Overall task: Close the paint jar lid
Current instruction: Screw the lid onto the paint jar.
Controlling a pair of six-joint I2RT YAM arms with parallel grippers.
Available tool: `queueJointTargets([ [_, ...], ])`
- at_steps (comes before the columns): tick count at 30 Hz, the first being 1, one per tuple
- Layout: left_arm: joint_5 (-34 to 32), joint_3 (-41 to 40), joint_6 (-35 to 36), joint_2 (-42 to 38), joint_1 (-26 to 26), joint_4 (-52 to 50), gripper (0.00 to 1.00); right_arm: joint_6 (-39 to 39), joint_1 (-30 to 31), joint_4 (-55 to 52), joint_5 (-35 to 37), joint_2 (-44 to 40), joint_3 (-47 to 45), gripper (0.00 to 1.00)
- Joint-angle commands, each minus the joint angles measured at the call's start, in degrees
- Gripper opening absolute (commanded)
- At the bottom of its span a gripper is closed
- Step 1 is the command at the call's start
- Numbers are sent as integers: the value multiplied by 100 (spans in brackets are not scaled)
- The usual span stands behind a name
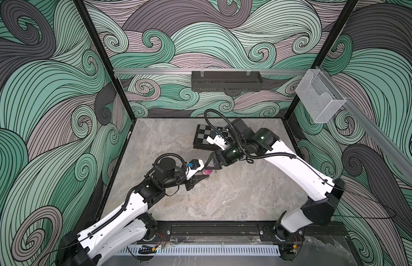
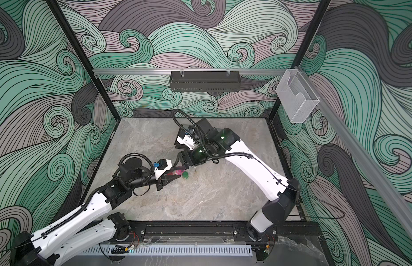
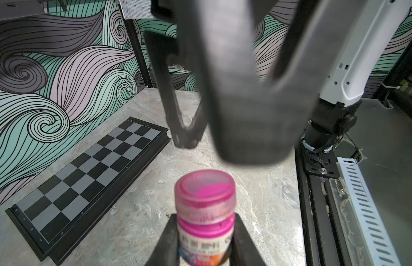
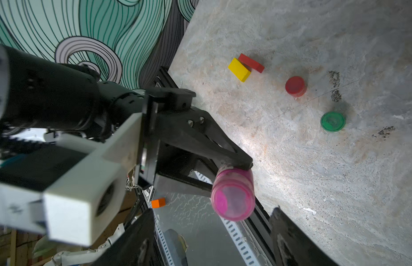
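Note:
The paint jar (image 3: 203, 240) holds pink paint and carries a printed label. My left gripper (image 3: 205, 218) is shut on its body just under the cap. A translucent pink lid (image 3: 205, 195) sits on the jar's mouth. In both top views the jar (image 1: 206, 172) (image 2: 178, 172) is near the middle of the table, between the two arms. My right gripper (image 4: 211, 214) is open, facing the lid (image 4: 233, 200) end-on, with its fingers spread to either side of the lid and apart from it.
A folded chessboard (image 1: 203, 135) lies at the back under the right arm. A green lid (image 4: 333, 121), a red lid (image 4: 295, 86), a yellow block (image 4: 239, 69) and a red block (image 4: 251, 62) lie on the stone table. A black basket (image 1: 225, 81) hangs on the back wall.

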Motion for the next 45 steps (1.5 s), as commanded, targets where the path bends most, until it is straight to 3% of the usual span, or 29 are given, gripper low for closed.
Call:
queueJointTargets([
  [1,178,276,111,46,-6,97,7,-716,-103,260,448,-165,26,92],
  [2,221,278,123,43,-6,80,7,-928,-121,473,581,-309,-113,98],
  [6,564,358,237,119,-6,-113,7,-1931,-186,1321,756,-857,-805,98],
  [12,1207,501,469,305,-5,-516,7,-4471,-150,2415,-545,-1915,-2404,98],
  [15,1362,496,563,345,-6,-595,7,-5438,-24,2825,-773,-2429,-3081,99],
  [20,1603,499,813,394,-2,-746,7,-5923,101,2763,-681,-2368,-3082,91],
  [26,1626,517,1061,433,-6,-963,7,-6457,165,2344,-663,-1916,-2856,75],
  [45,1437,539,1163,434,-6,-1047,7,-6661,335,1833,-472,-1053,-2511,58],
])
